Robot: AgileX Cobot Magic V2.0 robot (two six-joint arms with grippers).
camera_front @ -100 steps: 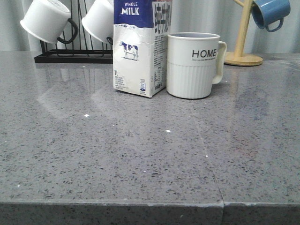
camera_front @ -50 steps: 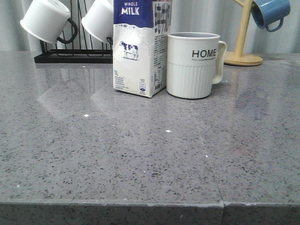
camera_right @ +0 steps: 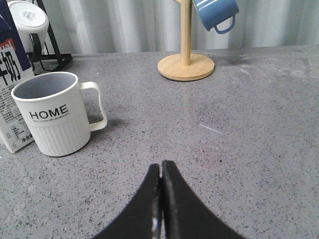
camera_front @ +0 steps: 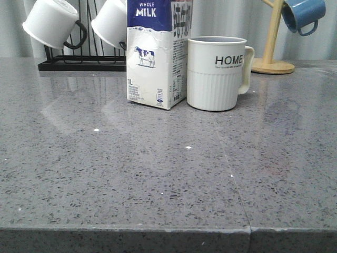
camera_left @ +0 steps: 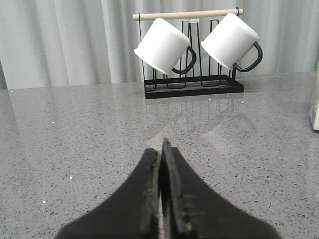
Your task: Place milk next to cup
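The milk carton (camera_front: 156,52) stands upright on the grey counter, its blue top reading "WHOLE MILK" and a cow on its white lower part. The white "HOME" cup (camera_front: 217,73) stands right beside it on its right, handle to the right, nearly touching. In the right wrist view the cup (camera_right: 50,113) and part of the milk (camera_right: 12,89) show beyond my right gripper (camera_right: 160,167), which is shut and empty, apart from both. My left gripper (camera_left: 161,148) is shut and empty over bare counter; a sliver of the carton (camera_left: 315,112) shows at that view's edge. Neither gripper shows in the front view.
A black rack (camera_front: 81,63) with two plain white black-handled mugs (camera_front: 51,22) stands behind the milk at the back left. A wooden mug tree (camera_front: 274,52) with a blue mug (camera_front: 304,14) stands at the back right. The counter's front edge (camera_front: 168,230) runs along the near side.
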